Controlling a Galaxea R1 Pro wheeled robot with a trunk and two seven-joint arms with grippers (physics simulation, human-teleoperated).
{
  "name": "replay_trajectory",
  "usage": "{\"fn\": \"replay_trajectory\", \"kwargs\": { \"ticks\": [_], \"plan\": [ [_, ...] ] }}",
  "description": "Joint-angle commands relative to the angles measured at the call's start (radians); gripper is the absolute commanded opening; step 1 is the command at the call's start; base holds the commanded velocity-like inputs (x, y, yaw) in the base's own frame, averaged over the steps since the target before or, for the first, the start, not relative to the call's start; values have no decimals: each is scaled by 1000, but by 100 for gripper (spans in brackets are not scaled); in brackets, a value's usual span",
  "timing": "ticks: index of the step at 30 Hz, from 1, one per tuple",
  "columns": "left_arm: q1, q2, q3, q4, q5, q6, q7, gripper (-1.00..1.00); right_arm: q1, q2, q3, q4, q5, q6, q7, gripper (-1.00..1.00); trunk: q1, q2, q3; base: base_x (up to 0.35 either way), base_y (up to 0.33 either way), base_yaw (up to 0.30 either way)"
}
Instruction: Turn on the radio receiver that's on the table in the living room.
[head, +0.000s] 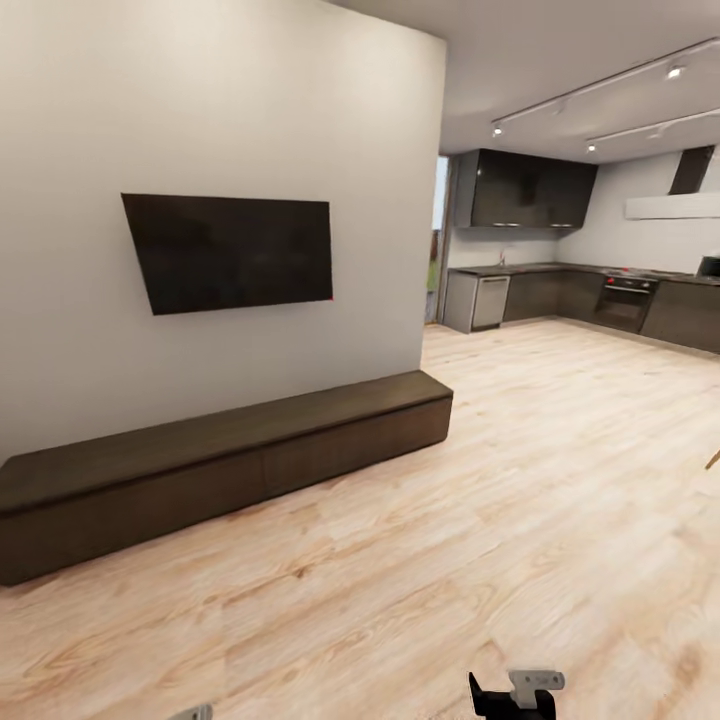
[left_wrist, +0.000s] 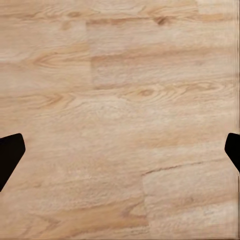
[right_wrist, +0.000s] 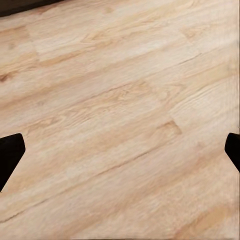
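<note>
The radio receiver and the table are out of view. My left gripper (left_wrist: 120, 155) hangs open over bare light wooden floor (left_wrist: 120, 75), its two dark fingertips (left_wrist: 10, 155) spread to the sides of the left wrist view. My right gripper (right_wrist: 120, 155) is open in the same way above the floor planks (right_wrist: 115, 100), with nothing between its fingers. In the head view a dark and grey part of the right arm (head: 520, 692) pokes in low down, and a grey bit of the left arm (head: 195, 712) shows at the lower edge.
A long dark-brown low cabinet (head: 230, 450) runs along a white wall under a black television (head: 235, 250). Open wooden floor (head: 520, 480) stretches to the right toward a dark kitchen (head: 600, 290) with counters and an oven.
</note>
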Motion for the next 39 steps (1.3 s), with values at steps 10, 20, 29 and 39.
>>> {"fn": "replay_trajectory", "kwargs": {
  "ticks": [10,20,29,39],
  "plan": [
    [0,0,2,0,0,0,2,100,0,0,-1,0,0,-1,0,100,0,0,-4,0,0,-300],
    [0,8,8,-1,-2,-1,6,100,0,-5,-148,-1,10,1,10,100,0,0,-7,0,0,-300],
    [0,6,8,3,-3,-1,3,100,0,-3,-157,-2,8,0,11,100,0,0,-10,107,0,-300],
    [0,5,8,7,-2,-3,2,100,0,-2,-157,-2,6,-1,11,100,0,0,-11,135,0,-300]
  ]
}}
